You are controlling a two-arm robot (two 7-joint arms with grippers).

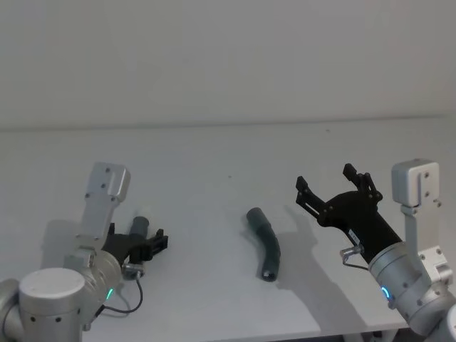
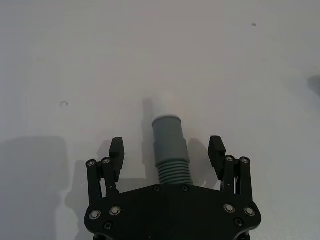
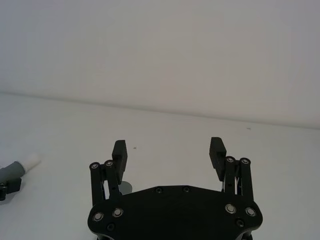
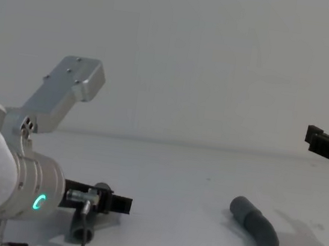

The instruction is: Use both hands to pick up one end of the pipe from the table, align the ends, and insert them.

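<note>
The spread left gripper (image 2: 166,145) straddles the short hose piece (image 2: 170,152), probably light and bendy, so take its smooth cuff (image 2: 167,130); the right gripper (image 3: 168,146) is spread and empty.

We are seeing a matt white surface (image 1: 214,157), a ribbed, smooth-cuffed grey pipe piece (image 2: 169,142) and a matt black right end effector (image 3: 168,148).

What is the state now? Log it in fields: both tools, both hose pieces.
left tool: open, low over the table, fingers either side of the short hose
short hose: white-tipped, between those fingers, gaps on both sides
right tool: open, raised, holding nothing
long hose: lying on the table, between the two arms, untouched
</note>
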